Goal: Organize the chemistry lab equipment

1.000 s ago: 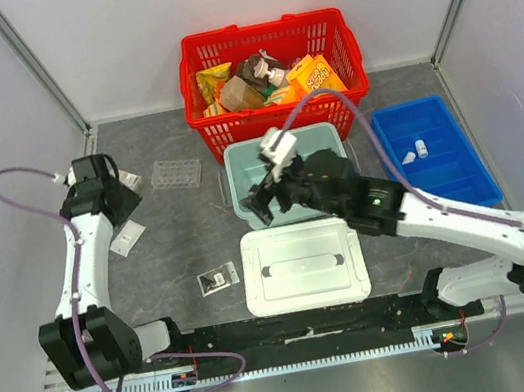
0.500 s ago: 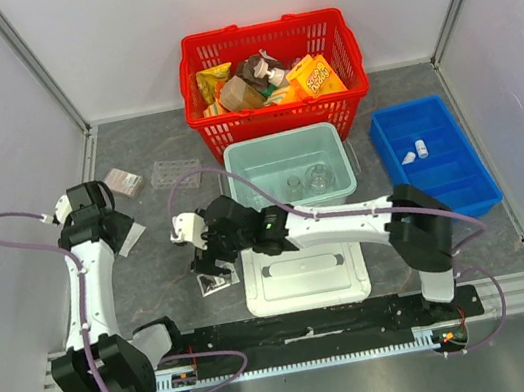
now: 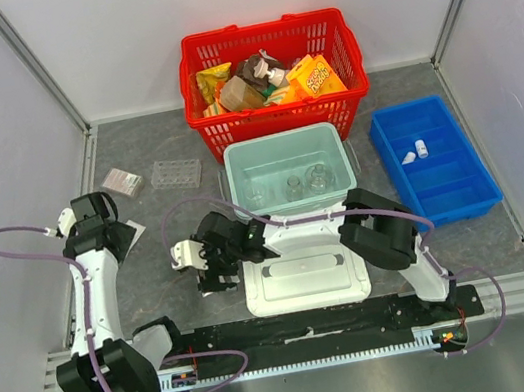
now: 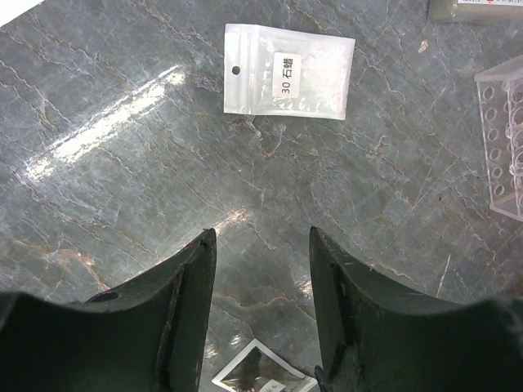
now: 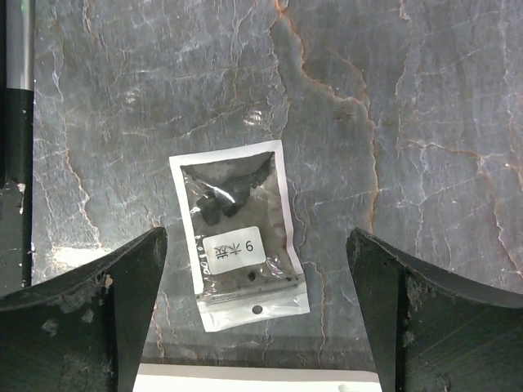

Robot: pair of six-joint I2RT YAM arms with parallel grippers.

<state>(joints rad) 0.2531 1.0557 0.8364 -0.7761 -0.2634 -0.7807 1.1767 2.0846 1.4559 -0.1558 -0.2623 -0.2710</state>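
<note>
A small clear packet with a dark insert (image 5: 237, 233) lies flat on the table. My right gripper (image 5: 256, 237) is open above it, one finger on each side, not touching; in the top view this gripper (image 3: 209, 269) is left of the white lid. My left gripper (image 4: 261, 235) is open and empty over the table at the left (image 3: 120, 241). A dark packet (image 4: 261, 371) lies just behind its fingertips and a white packet (image 4: 290, 72) lies ahead. The clear well plate (image 3: 177, 174) sits at the back left. Three glass flasks (image 3: 293, 187) stand in the pale green bin (image 3: 282, 139). Two white vials (image 3: 415, 152) lie in the blue tray (image 3: 464, 191).
A red basket (image 3: 276, 102) of snack packs stands at the back. A white lid (image 3: 305, 265) lies in front of the bin. A pinkish packet (image 3: 123, 182) lies left of the well plate, whose edge shows in the left wrist view (image 4: 507, 139).
My right arm has swung from over the green bin down and left to above the dark packet beside the lid. My left gripper has drawn back toward the near side.
</note>
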